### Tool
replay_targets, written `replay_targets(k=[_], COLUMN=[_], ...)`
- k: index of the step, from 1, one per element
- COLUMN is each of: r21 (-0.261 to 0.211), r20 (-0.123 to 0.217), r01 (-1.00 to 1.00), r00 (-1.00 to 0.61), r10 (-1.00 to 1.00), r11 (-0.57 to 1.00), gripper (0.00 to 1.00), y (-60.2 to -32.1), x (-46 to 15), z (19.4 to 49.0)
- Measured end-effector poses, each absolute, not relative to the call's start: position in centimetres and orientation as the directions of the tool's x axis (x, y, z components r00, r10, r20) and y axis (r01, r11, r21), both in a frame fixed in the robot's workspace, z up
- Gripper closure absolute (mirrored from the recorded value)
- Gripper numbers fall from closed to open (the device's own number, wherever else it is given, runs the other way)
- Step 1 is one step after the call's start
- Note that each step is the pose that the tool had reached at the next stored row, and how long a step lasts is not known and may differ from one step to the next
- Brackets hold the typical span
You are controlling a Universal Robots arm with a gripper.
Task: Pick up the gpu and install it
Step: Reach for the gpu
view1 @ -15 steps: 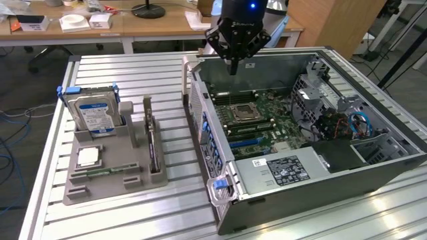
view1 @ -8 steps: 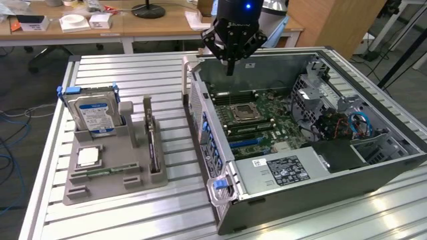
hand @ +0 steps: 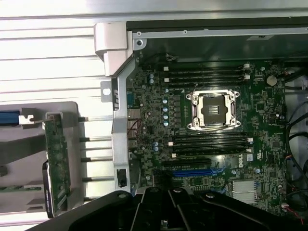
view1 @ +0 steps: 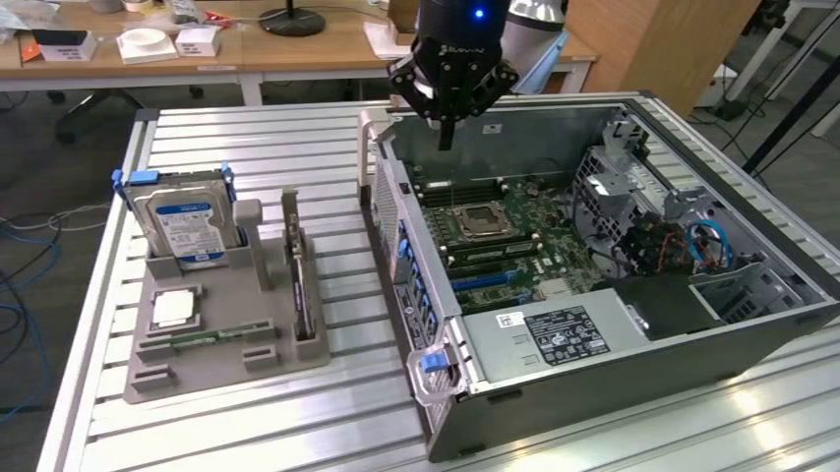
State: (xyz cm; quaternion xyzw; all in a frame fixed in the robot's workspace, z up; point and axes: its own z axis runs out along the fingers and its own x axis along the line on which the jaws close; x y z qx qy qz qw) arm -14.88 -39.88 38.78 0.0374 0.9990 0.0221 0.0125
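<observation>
- The arm (view1: 479, 20) runs off the exterior view's upper edge just above the gripper (view1: 447, 138).
- The gpu (view1: 301, 285) stands edge-on in the grey holder (view1: 223, 359), so its flat faces are hidden.
- The hard drive (view1: 191, 221) has its lower part sunk in a holder slot, out of sight.
- A small square part (view1: 173, 310) lying in the holder might be a processor; too small to tell.
- In the wrist view the gripper's black body covers the motherboard (hand: 159, 120) just past the blue slot (hand: 192, 172).
- The label (view1: 565, 334) on the power supply (view1: 493, 356) is way too small to read.
- The computer case (hand: 216, 31) is clipped by the wrist picture's edge.
</observation>
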Motion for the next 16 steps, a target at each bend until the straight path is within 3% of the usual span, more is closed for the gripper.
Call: replay_targets(k=[16], r21=[0.045], r20=[-0.023], r01=[0.074], r00=[-0.997], r10=[0.075], r11=[0.996], gripper=[0.89], y=[-39.9], x=[-16.0], z=[38.6])
